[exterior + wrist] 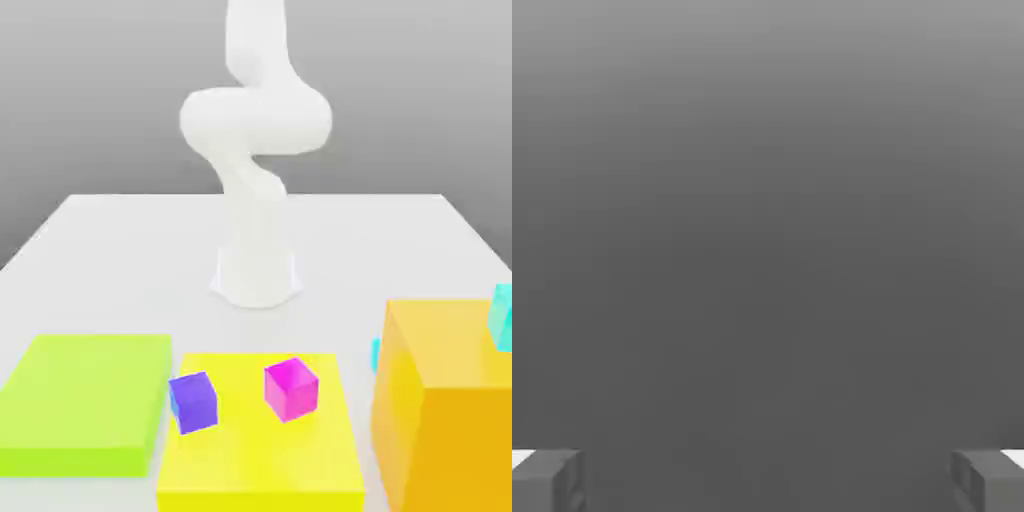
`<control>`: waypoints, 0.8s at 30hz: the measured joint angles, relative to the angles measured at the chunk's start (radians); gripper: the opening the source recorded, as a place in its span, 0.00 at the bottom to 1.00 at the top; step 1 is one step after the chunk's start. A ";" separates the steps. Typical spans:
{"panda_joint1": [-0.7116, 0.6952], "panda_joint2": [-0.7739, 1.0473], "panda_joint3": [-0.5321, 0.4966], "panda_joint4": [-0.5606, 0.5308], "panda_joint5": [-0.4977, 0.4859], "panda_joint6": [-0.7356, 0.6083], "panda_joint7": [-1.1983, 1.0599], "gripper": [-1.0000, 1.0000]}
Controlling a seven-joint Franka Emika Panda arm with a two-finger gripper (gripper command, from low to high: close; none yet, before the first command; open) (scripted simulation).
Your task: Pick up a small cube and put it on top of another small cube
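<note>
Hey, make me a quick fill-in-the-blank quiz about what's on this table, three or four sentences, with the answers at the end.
1. The purple cube and the magenta cube both sit on the ____ slab.
2. The cyan cube rests on top of the big ____ block.
3. In the exterior view, the flat slab at the far left is ____ in colour.
4. The gripper has its two fingers spread wide, so it is ____.

Answers: yellow; orange; green; open
</note>
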 joint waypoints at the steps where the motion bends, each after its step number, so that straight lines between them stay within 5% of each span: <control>1: 0.023 0.034 0.021 -0.015 0.022 -0.027 0.018 0.50; 5: 0.116 0.169 0.101 -0.080 0.098 -0.111 0.055 0.50; 13: 0.301 0.448 0.221 -0.273 0.166 -0.050 -0.155 0.50; 24: 0.393 0.652 0.282 -0.462 0.116 0.228 -0.575 0.50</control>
